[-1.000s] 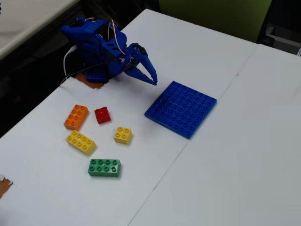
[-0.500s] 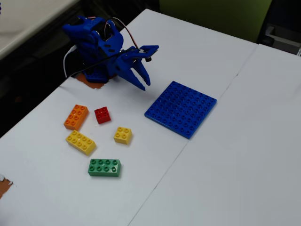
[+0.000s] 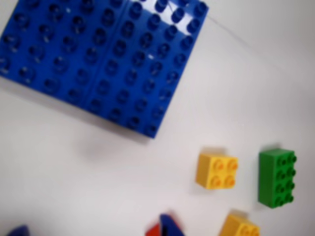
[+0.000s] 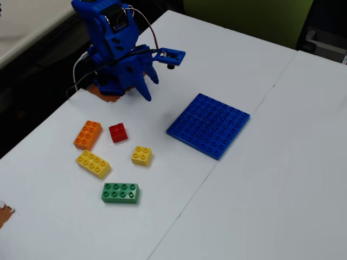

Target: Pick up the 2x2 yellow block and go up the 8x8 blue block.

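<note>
A: Count of bricks on the white table (image 4: 260, 179)?

B: Five small ones and one plate. One 2x2 yellow block (image 4: 141, 155), square, four studs, glossy plastic. One longer yellow brick (image 4: 93, 163), eight studs. One orange brick (image 4: 88, 134), also eight studs. One red brick (image 4: 118, 132), square, four studs. One green brick (image 4: 120, 193), eight studs.

A: And the plate?

B: One 8x8 blue block (image 4: 209, 125), flat, thin, square, its whole top gridded with studs. It lies well to the right of the bricks in the fixed view.

A: Position of the 2x2 yellow block?

B: Flat on the table, studs up, touching nothing. The red brick is near it to the upper left, the green brick below it, the longer yellow brick to its left. In the wrist view it (image 3: 217, 170) sits beside the green brick (image 3: 276, 177), below the blue plate's (image 3: 103, 64) corner.

A: Arm?

B: One, blue moulded plastic, with loose wires at the top. Its gripper (image 4: 146, 93) points down above the table near the arm's base, well apart from every brick. Its fingers are spread partly open; it holds nothing.
</note>
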`<state>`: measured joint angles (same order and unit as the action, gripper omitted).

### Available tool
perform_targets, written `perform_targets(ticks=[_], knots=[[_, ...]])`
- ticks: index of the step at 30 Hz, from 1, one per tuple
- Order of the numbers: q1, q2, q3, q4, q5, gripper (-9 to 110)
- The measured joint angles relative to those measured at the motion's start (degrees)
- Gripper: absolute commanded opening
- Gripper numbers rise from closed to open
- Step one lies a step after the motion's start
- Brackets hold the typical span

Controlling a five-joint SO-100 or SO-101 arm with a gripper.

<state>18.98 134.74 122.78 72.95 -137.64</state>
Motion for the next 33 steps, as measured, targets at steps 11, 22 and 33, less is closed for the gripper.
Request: perform_targets(ticks=[11, 22, 33], knots=[[12.3, -39.6, -23.0, -2.3, -4.3, 32], [17.3, -60.9, -53.6, 10.9, -6.1, 34], [19.1, -67.4, -57.3, 6.5, -9.0, 34]])
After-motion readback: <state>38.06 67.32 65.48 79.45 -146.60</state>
